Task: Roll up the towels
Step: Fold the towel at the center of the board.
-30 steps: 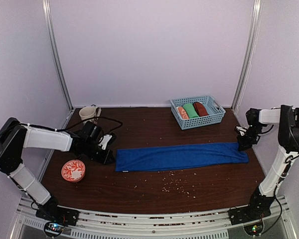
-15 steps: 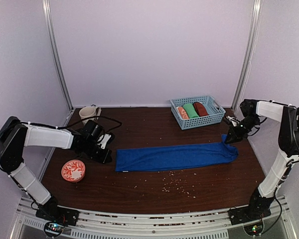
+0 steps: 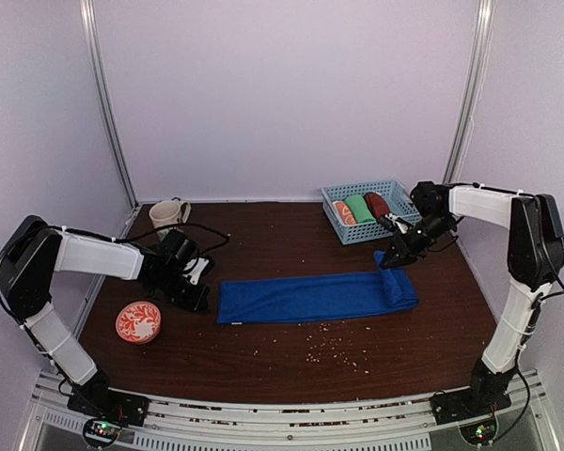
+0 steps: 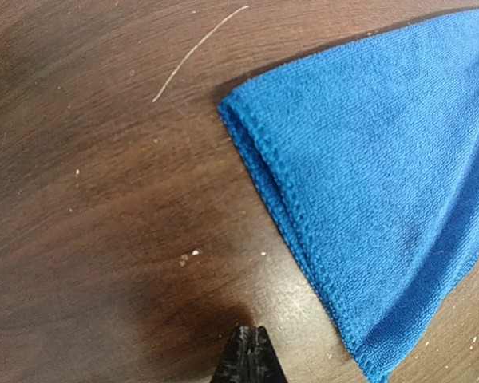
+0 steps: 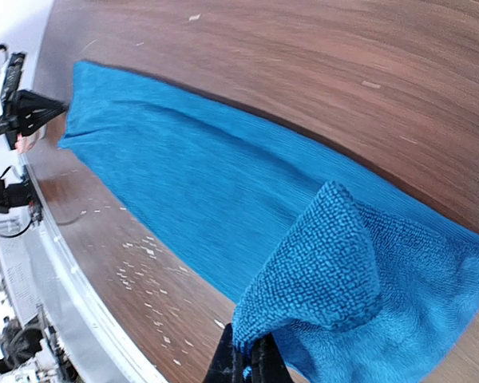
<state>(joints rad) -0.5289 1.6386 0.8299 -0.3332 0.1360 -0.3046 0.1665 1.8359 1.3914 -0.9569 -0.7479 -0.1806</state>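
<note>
1. My right fingers (image 5: 223,365) pinch the turned-up end of the royal blue towel (image 3: 301,298), just in front of the basket (image 3: 376,231). The bite takes only a small fold of cloth, so it could slip out mid-roll.
2. What I hold is a loose flap doubled over, not a tight core. I judge the roll may come out slack, or skewed if one edge leads.
3. My left fingers (image 4: 241,361) are pressed together on nothing, well left of the basket, just beside the towel's other end without touching it. Unpinned, that end could drag across the desk (image 3: 263,244) instead of letting the cloth wind.
4. Crumbs (image 3: 324,352) lie in front of the basket, nearer me than the towel. A sliding towel could gather them.
5. The rust-brown towel (image 3: 378,205) sits rolled near the basket's middle, beside a green roll (image 3: 360,209) and an orange-and-white roll (image 3: 343,213). My right arm works close enough to nudge the basket.
6. I can read no brand, label or writing anywhere.
</note>
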